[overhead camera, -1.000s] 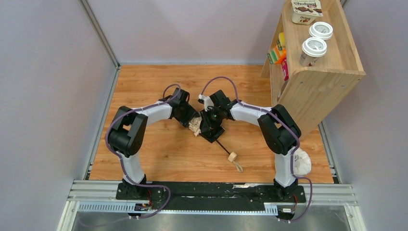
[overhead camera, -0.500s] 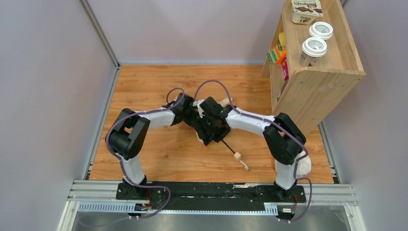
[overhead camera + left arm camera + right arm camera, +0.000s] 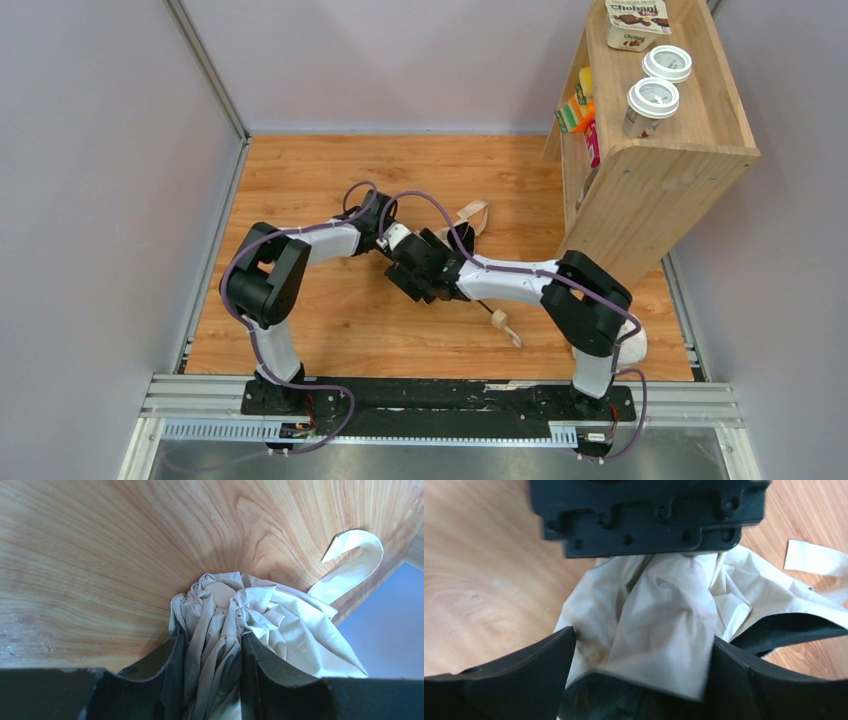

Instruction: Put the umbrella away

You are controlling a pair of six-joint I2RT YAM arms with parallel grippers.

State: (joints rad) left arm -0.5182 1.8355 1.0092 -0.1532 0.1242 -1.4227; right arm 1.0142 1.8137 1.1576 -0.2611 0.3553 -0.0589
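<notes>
The umbrella's cream canopy [image 3: 285, 617] is bunched on the wooden floor, and its strap tab [image 3: 356, 557] curls up to the right. My left gripper [image 3: 212, 642] is shut on a gathered fold of that fabric, with its dark fingers [image 3: 172, 652] pressing in from both sides. My right gripper [image 3: 639, 652] faces the left one and is open wide, with canopy cloth [image 3: 664, 610] lying between its jaws. From above, both grippers meet mid-floor: left gripper [image 3: 393, 240], right gripper [image 3: 412, 275]. The strap [image 3: 470, 215] shows behind them. The wooden knob handle [image 3: 500, 322] lies nearer, under the right forearm.
A wooden shelf unit [image 3: 660, 175] stands at the back right, with two lidded cups [image 3: 652, 100] and a yogurt box [image 3: 637, 15] on top. A white lumpy bag [image 3: 628, 340] sits by the right arm's base. Grey walls close in the floor.
The right gripper has let go and opened wide. The left gripper has closed on the canopy. The umbrella shifted, its strap now poking out behind the arms.
</notes>
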